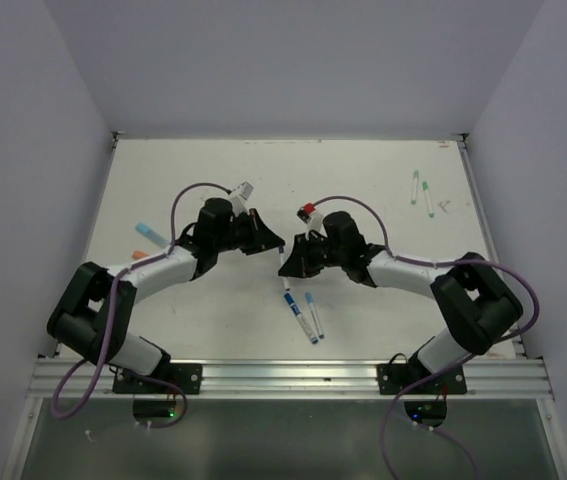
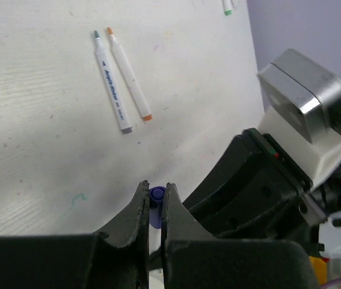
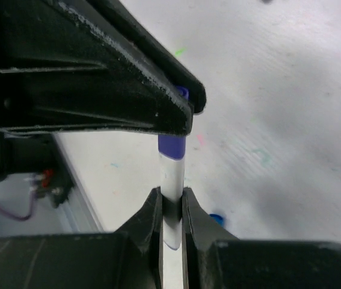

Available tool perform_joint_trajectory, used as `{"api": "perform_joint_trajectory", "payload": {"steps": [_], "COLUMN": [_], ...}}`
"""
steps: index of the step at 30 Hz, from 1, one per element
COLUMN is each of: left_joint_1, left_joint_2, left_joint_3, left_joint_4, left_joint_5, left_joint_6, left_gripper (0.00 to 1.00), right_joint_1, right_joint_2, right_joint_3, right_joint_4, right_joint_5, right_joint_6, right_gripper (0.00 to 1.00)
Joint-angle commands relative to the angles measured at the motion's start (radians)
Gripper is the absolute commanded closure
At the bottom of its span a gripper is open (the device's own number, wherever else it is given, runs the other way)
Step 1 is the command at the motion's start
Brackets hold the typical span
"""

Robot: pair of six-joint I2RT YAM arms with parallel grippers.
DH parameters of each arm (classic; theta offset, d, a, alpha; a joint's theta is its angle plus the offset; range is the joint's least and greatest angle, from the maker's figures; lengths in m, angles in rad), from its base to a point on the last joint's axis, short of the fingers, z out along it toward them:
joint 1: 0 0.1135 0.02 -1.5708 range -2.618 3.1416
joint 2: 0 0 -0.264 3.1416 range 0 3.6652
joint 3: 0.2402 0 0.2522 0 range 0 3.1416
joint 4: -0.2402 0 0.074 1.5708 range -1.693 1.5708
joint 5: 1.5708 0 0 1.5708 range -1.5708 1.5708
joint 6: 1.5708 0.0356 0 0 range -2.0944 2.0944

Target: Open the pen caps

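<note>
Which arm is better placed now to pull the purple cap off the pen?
Left. The left gripper is shut on the purple cap, while the right gripper clamps the white barrel and should probably only hold steady.

purple cap (image 3: pixel 172 144), white pen barrel (image 3: pixel 171 179)

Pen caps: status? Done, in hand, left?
Done: two pens lie bare-tipped; a light blue cap and an orange cap lie loose at far left of the top view. In hand: left gripper pinches the purple cap, right gripper the white barrel; cap not yet off. Left: that pull, plus the blue and light blue pens at front centre, and maybe the green-ended pens, too small to tell.
</note>
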Motion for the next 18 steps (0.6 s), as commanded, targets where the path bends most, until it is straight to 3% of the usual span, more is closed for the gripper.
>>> {"api": "perform_joint_trajectory", "payload": {"steps": [1, 4, 7, 10, 12, 16, 18], "left_joint_1": [0.000, 0.006, 0.046, 0.091, 0.108, 0.137, 0.144], "left_joint_2": [0.010, 0.036, 0.064, 0.044, 0.029, -0.013, -0.013], "left_joint_3": [0.113, 0.174, 0.214, 0.214, 0.214, 0.206, 0.220], "left_joint_4": [-0.217, -0.263, -0.294, -0.258, -0.254, -0.301, -0.410], "left_joint_5": [-0.152, -0.232, -0.229, -0.204, -0.218, -0.290, -0.385], "left_joint_6": [0.018, -0.025, -0.077, -0.093, -0.054, 0.079, 0.160], "left_gripper": [1.00, 1.00, 1.00, 1.00, 1.00, 1.00, 1.00], "right_joint_1": [0.124, 0.219, 0.279, 0.288, 0.281, 0.122, 0.071], "right_joint_2": [-0.058, -0.072, -0.096, -0.113, -0.132, -0.130, -0.106], "right_joint_3": [0.072, 0.124, 0.123, 0.123, 0.117, 0.150, 0.178], "right_joint_4": [-0.259, -0.442, -0.510, -0.542, -0.530, -0.563, -0.582], "right_joint_5": [0.466, 0.920, 1.087, 1.095, 1.008, 0.780, 0.745], "right_joint_6": [-0.170, -0.217, -0.219, -0.229, -0.245, -0.200, -0.205], "right_gripper": [1.00, 1.00, 1.00, 1.00, 1.00, 1.00, 1.00]}}
